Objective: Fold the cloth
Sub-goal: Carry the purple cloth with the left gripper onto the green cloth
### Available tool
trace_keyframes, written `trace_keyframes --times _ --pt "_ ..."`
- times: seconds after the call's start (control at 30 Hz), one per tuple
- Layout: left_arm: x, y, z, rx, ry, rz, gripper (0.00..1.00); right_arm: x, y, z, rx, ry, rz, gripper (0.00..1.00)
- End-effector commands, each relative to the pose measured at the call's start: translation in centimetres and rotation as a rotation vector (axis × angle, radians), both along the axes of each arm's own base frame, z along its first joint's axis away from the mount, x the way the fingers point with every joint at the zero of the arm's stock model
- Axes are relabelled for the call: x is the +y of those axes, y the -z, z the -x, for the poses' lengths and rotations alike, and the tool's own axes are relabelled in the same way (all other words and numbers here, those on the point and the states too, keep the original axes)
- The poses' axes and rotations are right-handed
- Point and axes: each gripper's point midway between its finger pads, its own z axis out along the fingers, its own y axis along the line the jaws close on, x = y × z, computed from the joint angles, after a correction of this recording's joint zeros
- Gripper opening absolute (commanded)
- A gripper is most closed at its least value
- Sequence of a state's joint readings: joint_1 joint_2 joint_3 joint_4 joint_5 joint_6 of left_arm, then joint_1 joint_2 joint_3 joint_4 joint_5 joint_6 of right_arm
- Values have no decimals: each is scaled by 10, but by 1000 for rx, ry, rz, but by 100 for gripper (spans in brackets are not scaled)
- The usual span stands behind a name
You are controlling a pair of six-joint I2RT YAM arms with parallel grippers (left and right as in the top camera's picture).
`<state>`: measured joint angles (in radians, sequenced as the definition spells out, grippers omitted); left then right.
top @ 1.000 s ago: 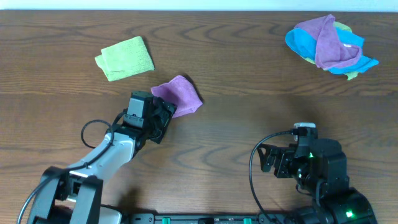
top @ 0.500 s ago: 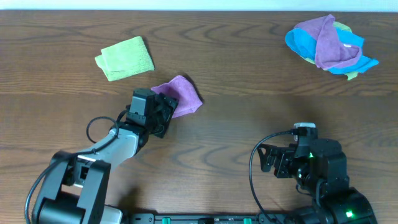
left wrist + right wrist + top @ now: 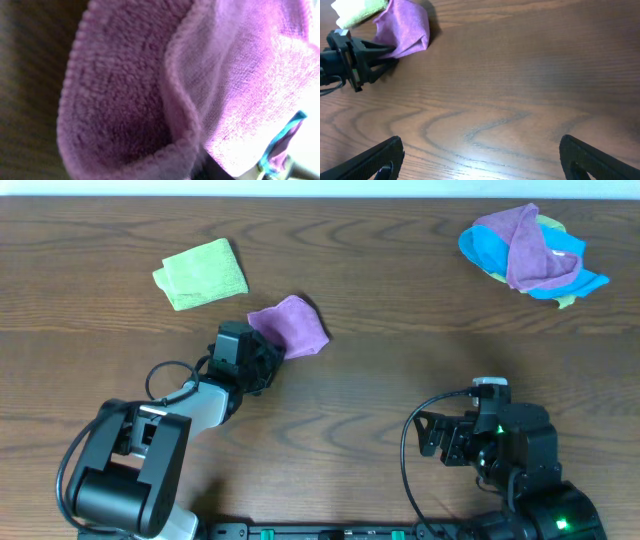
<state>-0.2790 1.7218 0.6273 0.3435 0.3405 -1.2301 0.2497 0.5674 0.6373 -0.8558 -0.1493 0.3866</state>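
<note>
Could not see the fingertips of the left pincer [image 3: 268, 356] from overhead, tucked under the purple cloth [image 3: 292, 325]; got only blurred pile, cropped at top and right, from the left wrist. Saw the right pincer [image 3: 480, 145] cut off by the bottom edge, and could not sort the layers of the cloth heap [image 3: 525, 245].

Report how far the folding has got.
Done: the green cloth lies folded flat. Under way: the left end effector is closing on the purple cloth, doubled but bunched. Left: the pile far right lies crumpled; the right end effector sits open.
</note>
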Motion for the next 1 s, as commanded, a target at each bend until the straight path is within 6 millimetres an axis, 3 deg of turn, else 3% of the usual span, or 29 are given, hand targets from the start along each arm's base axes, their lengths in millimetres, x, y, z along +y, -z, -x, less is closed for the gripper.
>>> trace_keyframes --times 0.0,0.17,0.43,0.6,0.73,0.97 --pt "2 11 5 -26 75 -71 27 -1 1 0 5 16 -11 99" --pt "1 6 0 -97 139 -116 6 -1 1 0 5 16 -11 99" --pt "-20 -41 -34 -307 226 -44 6 -1 1 0 5 16 -11 99" --pt "-28 -92 -70 -390 253 20 6 -1 1 0 5 16 -11 99" --pt "-19 -132 -99 -414 263 4 6 -1 1 0 5 16 -11 99" --pt "21 -196 -137 -472 233 -80 6 -1 1 0 5 16 -11 99"
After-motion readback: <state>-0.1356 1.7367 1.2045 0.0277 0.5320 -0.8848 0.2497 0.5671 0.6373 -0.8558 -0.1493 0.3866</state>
